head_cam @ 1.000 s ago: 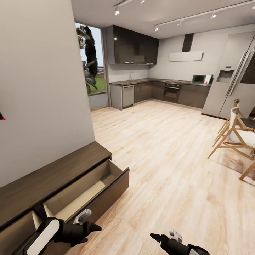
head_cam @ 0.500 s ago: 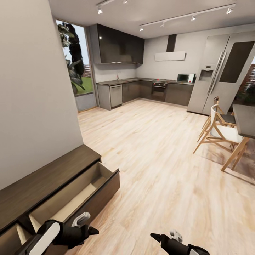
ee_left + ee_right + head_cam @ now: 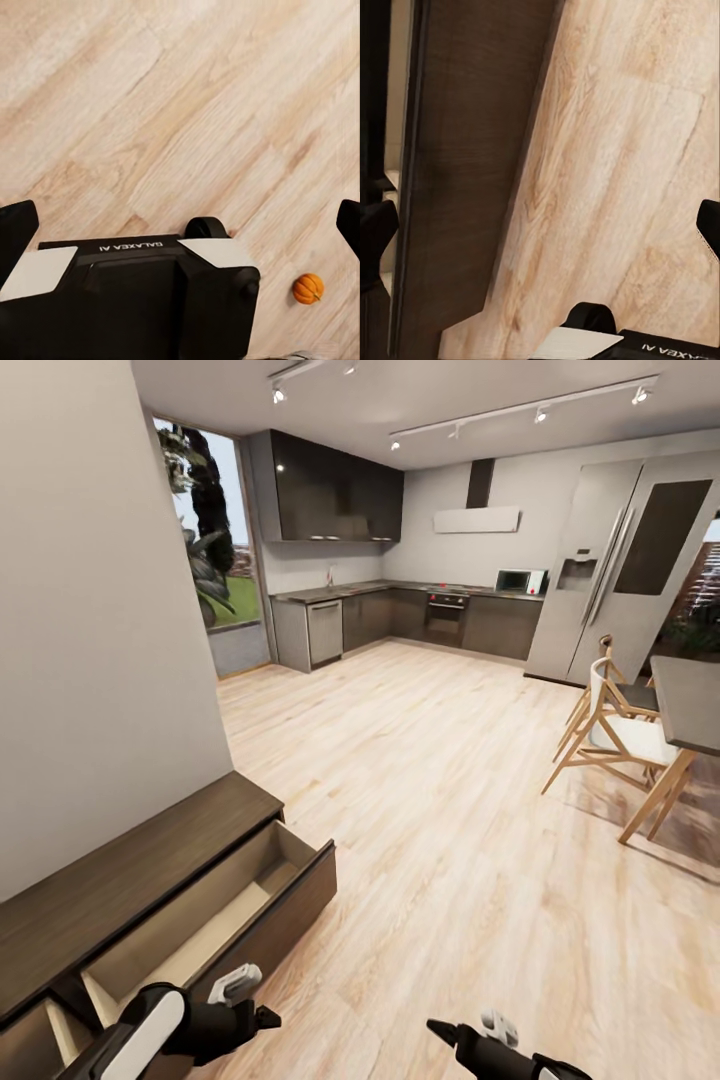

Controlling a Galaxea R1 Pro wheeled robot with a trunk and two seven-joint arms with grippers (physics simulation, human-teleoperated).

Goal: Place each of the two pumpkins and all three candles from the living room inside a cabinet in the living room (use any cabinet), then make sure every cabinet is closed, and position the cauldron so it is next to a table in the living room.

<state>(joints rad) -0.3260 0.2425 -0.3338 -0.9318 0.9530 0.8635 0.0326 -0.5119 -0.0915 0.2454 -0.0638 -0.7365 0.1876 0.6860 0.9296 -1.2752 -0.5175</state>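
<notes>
wooden cabinet (image 3: 130,880) drawer open; left gripper (image 3: 180,217) and right gripper (image 3: 540,225) spread wide, empty; pumpkin (image 3: 308,288) on floor.

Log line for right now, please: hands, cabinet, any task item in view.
left hand: open, empty | right hand: open, empty | cabinet: drawer open | pumpkin: on floor

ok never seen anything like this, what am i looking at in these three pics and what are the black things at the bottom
It is a simulated two-armed wheeled robot. The big picture comes from its head camera: the black shapes are its left gripper and right gripper, both holding nothing. Beside the left one is a dark-brown cabinet with a drawer pulled open; a kitchen lies beyond. The other two pictures come from cameras on the wrists, looking down at the wooden floor. The left wrist camera catches a small orange pumpkin lying on the floor beside the robot's black base.
</notes>
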